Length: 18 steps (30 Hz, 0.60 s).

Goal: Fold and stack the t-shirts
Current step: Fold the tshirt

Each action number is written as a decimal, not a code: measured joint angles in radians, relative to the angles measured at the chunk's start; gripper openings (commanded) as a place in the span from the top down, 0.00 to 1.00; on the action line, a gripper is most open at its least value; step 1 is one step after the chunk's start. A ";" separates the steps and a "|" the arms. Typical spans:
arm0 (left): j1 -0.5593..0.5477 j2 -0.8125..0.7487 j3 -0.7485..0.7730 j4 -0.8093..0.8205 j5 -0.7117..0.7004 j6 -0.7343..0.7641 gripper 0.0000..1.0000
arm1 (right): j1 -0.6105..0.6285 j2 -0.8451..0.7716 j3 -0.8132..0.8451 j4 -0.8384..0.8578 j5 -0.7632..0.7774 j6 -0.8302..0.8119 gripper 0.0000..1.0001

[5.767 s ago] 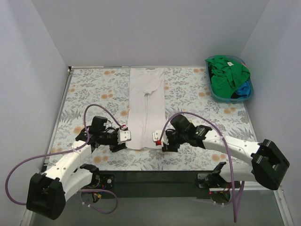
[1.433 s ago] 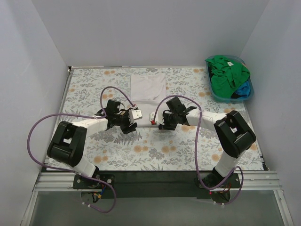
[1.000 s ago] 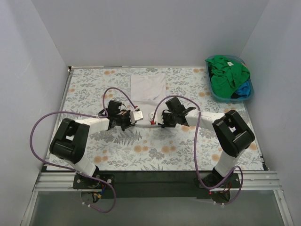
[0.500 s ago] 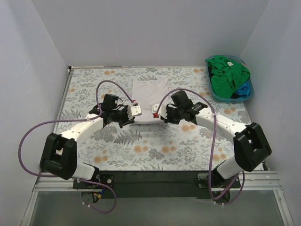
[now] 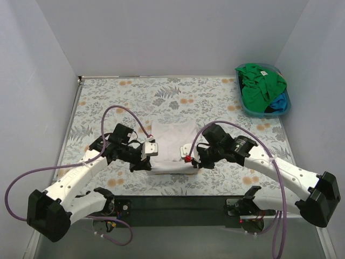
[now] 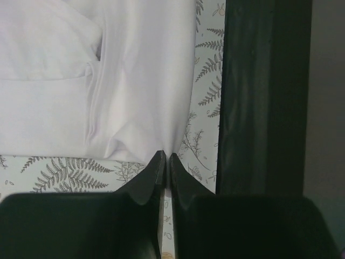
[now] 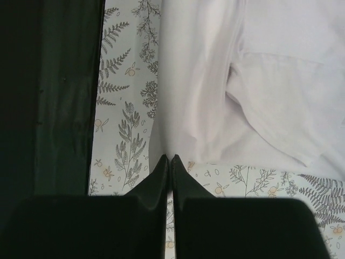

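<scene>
A folded white t-shirt (image 5: 171,147) lies near the table's front middle. My left gripper (image 5: 151,158) pinches its near left corner, and in the left wrist view the shut left gripper (image 6: 166,156) bites the white t-shirt (image 6: 108,81) at its edge. My right gripper (image 5: 187,159) holds the near right corner; the right wrist view shows the shut right gripper (image 7: 171,157) on the white t-shirt (image 7: 232,81). A green t-shirt (image 5: 260,81) and a blue one (image 5: 278,101) are heaped in the bin at the back right.
A blue plastic bin (image 5: 249,108) stands at the back right corner. The floral table cloth (image 5: 118,100) covers the table. The black front rail (image 5: 178,202) runs just in front of the grippers, seen as the dark rail (image 6: 264,91) and the dark rail (image 7: 48,91) in the wrist views.
Both grippers have pulled the folded white t-shirt from the back middle of the table toward the front edge. Their grip has closed on its near corners.
</scene>
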State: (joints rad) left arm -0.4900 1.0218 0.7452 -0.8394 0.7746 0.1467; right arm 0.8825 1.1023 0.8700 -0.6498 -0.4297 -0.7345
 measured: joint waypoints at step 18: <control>0.254 0.870 0.702 0.140 -0.013 -0.138 1.00 | -0.418 0.761 0.636 -0.077 -0.128 -0.211 0.99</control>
State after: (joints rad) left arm -0.2363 1.8919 1.4475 -0.6994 0.7612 0.0086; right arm 0.4644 1.8629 1.5059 -0.7265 -0.5575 -0.9459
